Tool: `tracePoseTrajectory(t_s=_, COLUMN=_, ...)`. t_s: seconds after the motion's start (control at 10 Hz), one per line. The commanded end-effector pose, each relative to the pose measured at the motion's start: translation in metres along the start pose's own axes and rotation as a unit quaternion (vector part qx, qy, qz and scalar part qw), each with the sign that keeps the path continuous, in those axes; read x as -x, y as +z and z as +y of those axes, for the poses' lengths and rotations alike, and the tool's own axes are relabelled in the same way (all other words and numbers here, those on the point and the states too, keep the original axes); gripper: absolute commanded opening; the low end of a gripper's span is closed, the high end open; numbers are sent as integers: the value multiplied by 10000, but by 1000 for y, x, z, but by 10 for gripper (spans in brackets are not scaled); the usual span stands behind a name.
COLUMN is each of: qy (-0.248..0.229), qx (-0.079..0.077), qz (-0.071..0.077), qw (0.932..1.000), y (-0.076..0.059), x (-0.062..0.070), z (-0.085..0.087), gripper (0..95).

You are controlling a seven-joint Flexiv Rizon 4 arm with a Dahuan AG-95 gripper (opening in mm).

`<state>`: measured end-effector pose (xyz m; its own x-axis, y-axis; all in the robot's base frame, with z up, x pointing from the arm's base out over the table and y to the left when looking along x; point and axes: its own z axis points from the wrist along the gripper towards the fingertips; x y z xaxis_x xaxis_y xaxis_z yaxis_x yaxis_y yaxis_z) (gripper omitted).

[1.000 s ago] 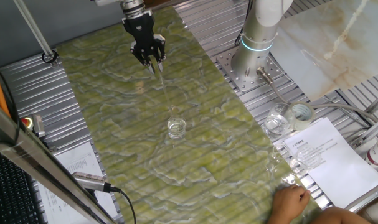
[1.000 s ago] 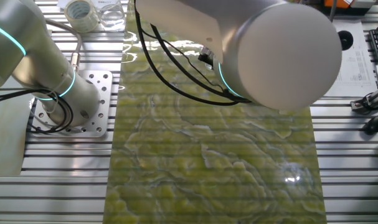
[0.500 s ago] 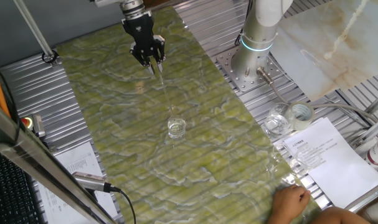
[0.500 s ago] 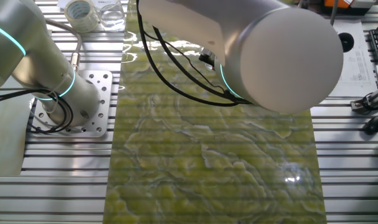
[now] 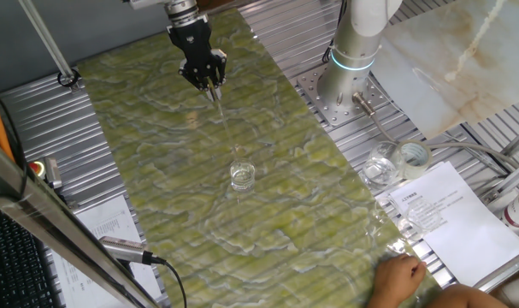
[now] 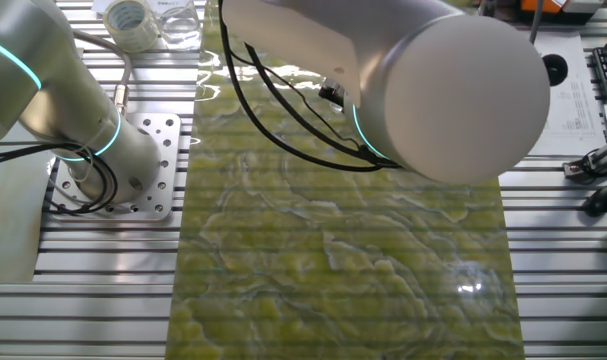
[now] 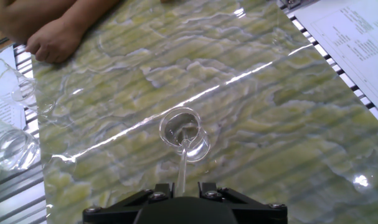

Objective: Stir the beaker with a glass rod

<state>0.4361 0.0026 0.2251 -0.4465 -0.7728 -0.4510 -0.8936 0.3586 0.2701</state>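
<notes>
White rounded arm (image 6: 453,90), cyan light rings, black cables; black end effector (image 5: 204,83); perforated base plate (image 6: 153,165).

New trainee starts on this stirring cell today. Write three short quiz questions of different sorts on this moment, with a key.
1. True or false: the glass rod reaches from the hand down into the beaker.
2. What does the beaker stand on? A) the green patterned mat B) the printed sheet C) the bare metal slats
3. Fill in: in the hand view, a person's hand rests near the mat's ____ corner of the picture.

Key: 1 true; 2 A, the green patterned mat; 3 upper left.
</notes>
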Motion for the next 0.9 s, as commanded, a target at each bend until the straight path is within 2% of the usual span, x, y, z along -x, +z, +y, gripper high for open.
tracePoseTrajectory(t_s=0.1, qy=30, qx=-9, qz=-5, qw=10000, y=0, x=0, z=0, gripper=0)
tracePoseTrajectory(t_s=0.9, qy=147, qx=-39, qz=10, qw=9999, y=-5, x=9, z=-2, gripper=0)
